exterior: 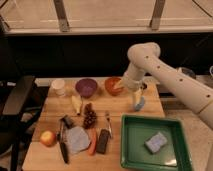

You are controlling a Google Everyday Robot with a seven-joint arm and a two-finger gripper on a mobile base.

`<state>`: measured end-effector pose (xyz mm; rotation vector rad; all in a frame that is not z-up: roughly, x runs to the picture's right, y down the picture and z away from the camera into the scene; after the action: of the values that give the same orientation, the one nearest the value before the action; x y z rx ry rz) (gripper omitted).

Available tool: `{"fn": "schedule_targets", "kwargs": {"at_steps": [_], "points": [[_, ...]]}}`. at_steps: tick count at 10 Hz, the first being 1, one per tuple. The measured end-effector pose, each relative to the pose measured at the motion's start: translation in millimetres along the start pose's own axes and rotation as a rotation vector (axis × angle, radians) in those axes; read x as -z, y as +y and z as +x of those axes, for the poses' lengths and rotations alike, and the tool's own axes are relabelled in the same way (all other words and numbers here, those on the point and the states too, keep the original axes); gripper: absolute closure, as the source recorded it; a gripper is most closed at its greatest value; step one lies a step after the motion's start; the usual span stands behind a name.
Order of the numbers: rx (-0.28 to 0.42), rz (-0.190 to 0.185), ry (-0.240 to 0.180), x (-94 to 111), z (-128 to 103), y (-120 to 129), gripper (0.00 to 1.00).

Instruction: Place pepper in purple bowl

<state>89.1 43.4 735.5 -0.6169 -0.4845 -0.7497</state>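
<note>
The pepper (92, 142), slim and orange-red, lies at the front of the wooden board between a grey-blue cloth and a dark bar. At the back of the board, left of centre, stands the purple bowl (86, 87). My gripper (135, 96) hangs at the board's back right, just above a small blue cup (139, 105) and right of an orange bowl (114, 86). It is open and holds nothing. It is far from the pepper and about two bowl widths right of the purple bowl.
On the board are a white cup (59, 86), banana (76, 104), grape bunch (90, 116), apple (48, 138), knife (63, 146), cloth (77, 139) and dark bar (103, 141). A green tray (131, 150) at the front right holds a blue sponge (156, 142). A chair (17, 100) stands left.
</note>
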Motion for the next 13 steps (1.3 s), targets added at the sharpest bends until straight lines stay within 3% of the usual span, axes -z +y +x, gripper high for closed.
{"fn": "schedule_targets", "kwargs": {"at_steps": [3, 6, 8, 9, 10, 13], "points": [[0.21, 0.001, -0.047, -12.4, -53.8, -37.1, 0.2], [0.216, -0.006, -0.051, -12.6, -55.6, -35.9, 0.2], [0.244, -0.036, -0.041, -16.5, -53.8, -31.4, 0.2], [0.308, -0.07, -0.02, -23.4, -61.0, -30.7, 0.2], [0.374, -0.081, -0.001, -33.5, -71.3, -35.9, 0.2], [0.522, -0.087, 0.006, -76.8, -110.2, -59.3, 0.2]]}}
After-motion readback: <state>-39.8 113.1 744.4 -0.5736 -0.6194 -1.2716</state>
